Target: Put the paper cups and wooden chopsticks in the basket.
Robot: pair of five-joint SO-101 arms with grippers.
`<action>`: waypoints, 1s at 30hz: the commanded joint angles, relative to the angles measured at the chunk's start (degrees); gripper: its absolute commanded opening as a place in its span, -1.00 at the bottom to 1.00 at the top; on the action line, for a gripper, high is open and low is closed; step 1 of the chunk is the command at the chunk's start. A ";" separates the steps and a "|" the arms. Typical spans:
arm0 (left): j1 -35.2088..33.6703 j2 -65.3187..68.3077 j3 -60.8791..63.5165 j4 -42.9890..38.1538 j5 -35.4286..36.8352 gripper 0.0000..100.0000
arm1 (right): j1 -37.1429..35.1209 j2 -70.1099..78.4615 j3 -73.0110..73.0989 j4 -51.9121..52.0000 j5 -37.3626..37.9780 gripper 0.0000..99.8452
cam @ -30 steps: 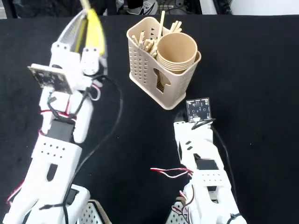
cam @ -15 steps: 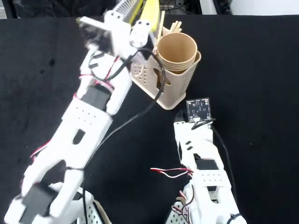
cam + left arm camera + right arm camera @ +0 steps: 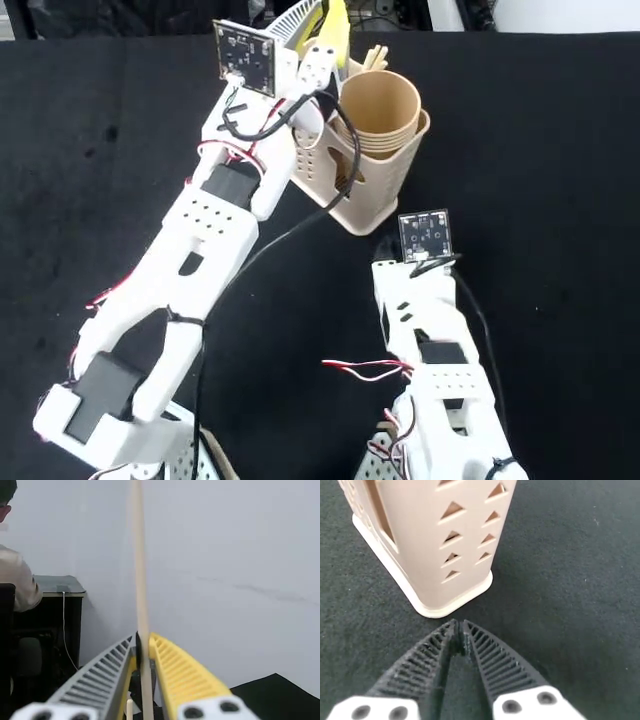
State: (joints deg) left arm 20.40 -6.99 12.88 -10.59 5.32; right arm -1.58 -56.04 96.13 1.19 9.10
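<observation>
My left gripper is shut on a wooden chopstick, which stands upright between the grey and yellow fingers. In the high view this gripper hangs over the far left corner of the beige basket. Stacked paper cups sit in the basket, with several wooden chopsticks sticking up behind them. My right gripper is shut on nothing, low over the black cloth just in front of the basket. The right arm lies on the near side of the basket.
A black cloth covers the table, with open room to the left and right of the basket. Loose red and white wires lie beside the right arm. Both arm bases stand at the near edge.
The left arm has swung from the table's left side to over the basket, carrying the chopstick. The right arm has not moved.
</observation>
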 commanded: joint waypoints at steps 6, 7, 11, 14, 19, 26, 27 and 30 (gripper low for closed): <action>-1.36 -0.44 1.98 -5.19 0.18 -0.95 | 0.53 -0.84 -0.04 -0.18 0.53 -0.97; -1.19 -0.53 2.07 -6.15 0.00 -0.95 | 0.53 -0.84 -0.04 -0.18 0.53 -0.97; -1.01 -2.02 1.54 -7.03 -0.09 -0.95 | 0.53 -0.84 -0.04 -0.18 0.53 -0.97; -1.54 -3.16 1.54 -7.12 -0.18 -0.95 | 0.53 -0.84 -0.04 -0.18 0.53 -0.97; -1.63 -1.49 3.12 -7.21 -0.18 -0.95 | 0.53 -0.84 -0.04 -0.18 0.53 -0.97; -1.10 0.00 8.22 -6.77 -0.09 -0.93 | 0.53 -0.84 -0.04 -0.18 0.53 -0.97; -1.01 0.00 8.48 -6.77 0.00 -0.88 | 0.53 -0.84 -0.04 -0.18 0.53 -0.97; -0.92 -1.85 8.31 -1.76 0.53 -0.74 | 0.53 -0.84 -0.04 -0.18 0.53 -0.97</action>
State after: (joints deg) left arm 19.08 -6.29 21.67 -16.75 5.14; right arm -1.58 -56.04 96.13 1.19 9.10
